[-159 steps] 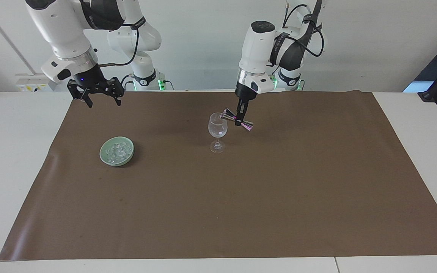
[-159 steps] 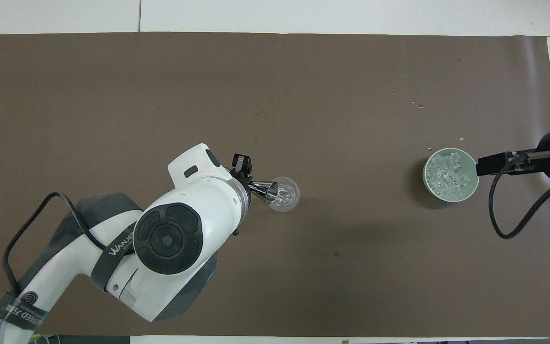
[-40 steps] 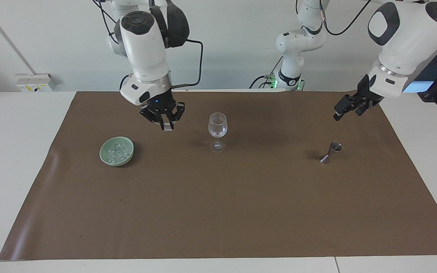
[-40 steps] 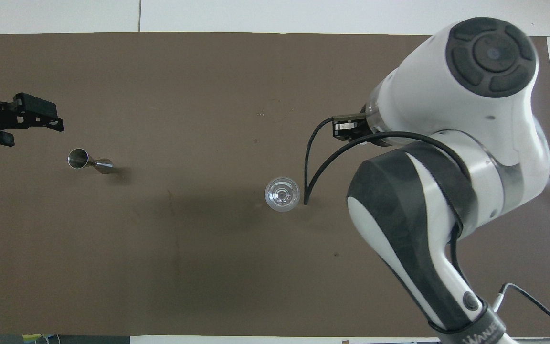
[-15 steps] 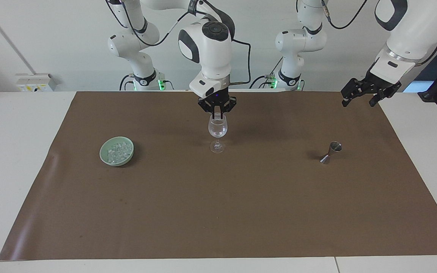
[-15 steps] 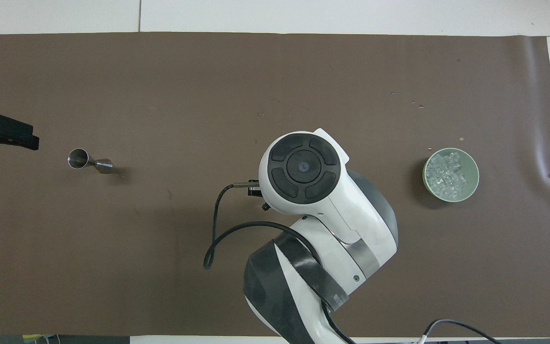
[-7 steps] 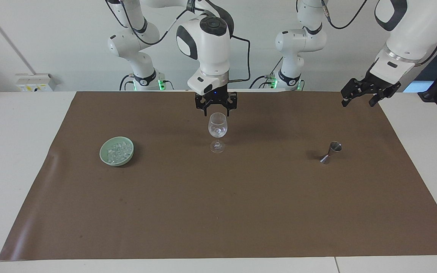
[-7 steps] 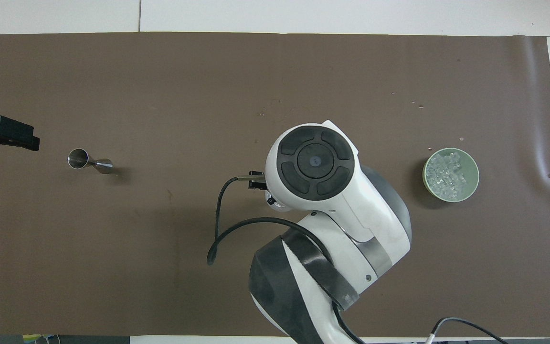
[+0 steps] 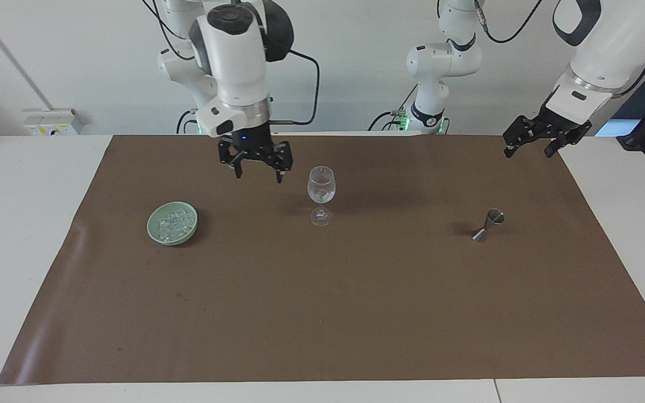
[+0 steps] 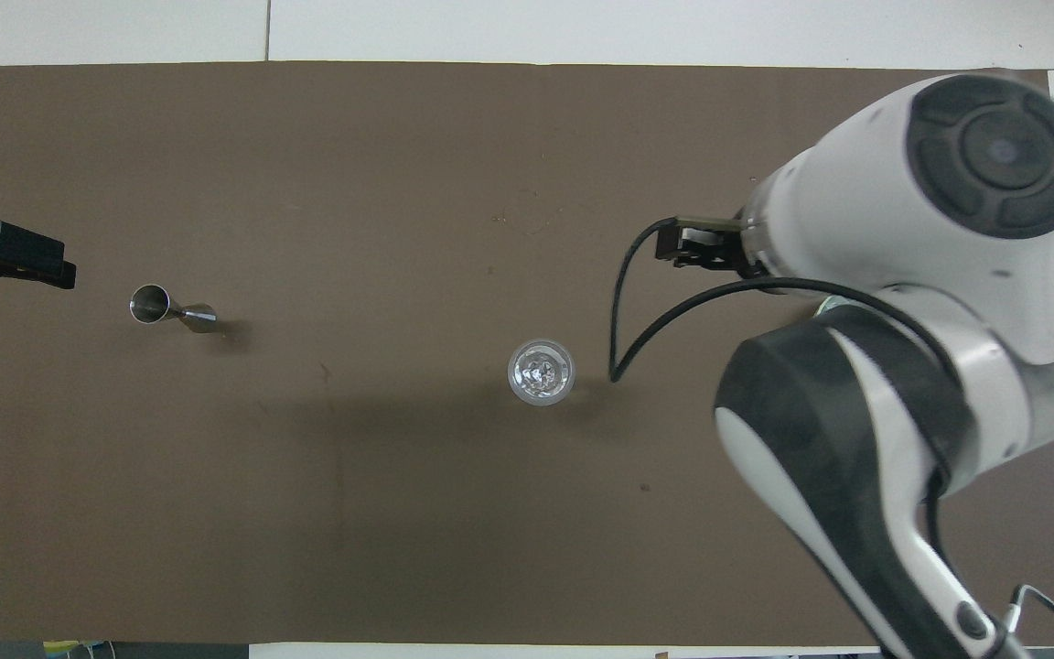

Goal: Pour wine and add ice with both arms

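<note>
The right arm (image 9: 235,61) fills the upper left of the facing frame, a bulky white jointed shell with black bands and a loose black cable. Its bulk is the main hazard: any swing across centre frame could clip the wine glass (image 9: 321,190). The brown mat (image 9: 322,313) is matte and paper-like, rippled at its left edge in frame, so a dragged fingertip could snag it.

The pale green bowl (image 9: 154,230), round, shallow and glazed-looking, sits at middle left of the frame. It would probably slide if nudged sideways. The glass at centre frame is clear, thin-stemmed and top-heavy (the likeliest thing to topple), with something cube-like glinting inside. The steel jigger (image 9: 487,224), an hourglass of two cones, stands at middle right.

The right gripper (image 9: 259,174) hangs over bare mat between bowl and glass, claws spread and empty. The left gripper (image 9: 528,151) waits at upper right of the frame, also spread and empty.

The ice (image 9: 172,223) lies heaped in the bowl: small, translucent cubes, probably slick and prone to squirting from a pinch.
</note>
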Robot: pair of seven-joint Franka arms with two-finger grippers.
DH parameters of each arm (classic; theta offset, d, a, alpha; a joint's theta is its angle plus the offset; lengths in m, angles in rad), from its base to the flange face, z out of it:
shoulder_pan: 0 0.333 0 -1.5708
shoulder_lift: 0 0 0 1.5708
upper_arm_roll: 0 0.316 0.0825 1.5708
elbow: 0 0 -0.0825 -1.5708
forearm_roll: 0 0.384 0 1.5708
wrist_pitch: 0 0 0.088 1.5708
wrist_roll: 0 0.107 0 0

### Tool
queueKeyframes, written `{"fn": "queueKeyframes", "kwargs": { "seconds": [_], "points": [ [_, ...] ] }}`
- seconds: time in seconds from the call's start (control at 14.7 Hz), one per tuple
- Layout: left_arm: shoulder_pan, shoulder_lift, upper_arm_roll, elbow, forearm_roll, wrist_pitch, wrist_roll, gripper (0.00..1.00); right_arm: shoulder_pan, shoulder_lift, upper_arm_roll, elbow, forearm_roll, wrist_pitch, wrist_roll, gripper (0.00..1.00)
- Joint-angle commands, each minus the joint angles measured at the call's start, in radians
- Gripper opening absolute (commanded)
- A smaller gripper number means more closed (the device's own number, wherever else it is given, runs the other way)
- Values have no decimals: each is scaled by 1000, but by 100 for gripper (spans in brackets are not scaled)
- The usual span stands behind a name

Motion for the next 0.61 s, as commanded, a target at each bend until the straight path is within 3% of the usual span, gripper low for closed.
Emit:
{"fn": "queueKeyframes", "kwargs": {
  "seconds": [0.0,0.27,0.55],
  "points": [
    [-7,-28,13,-27,-10,-6,9,100,-144,-55,11,-12,-2,-88,-157,100],
    [-7,-28,13,-27,-10,-6,9,100,-318,-94,10,17,9,-253,-354,100],
    [-7,-28,13,-27,-10,-6,9,100,-387,-148,8,19,10,-333,-434,100]
  ]
}}
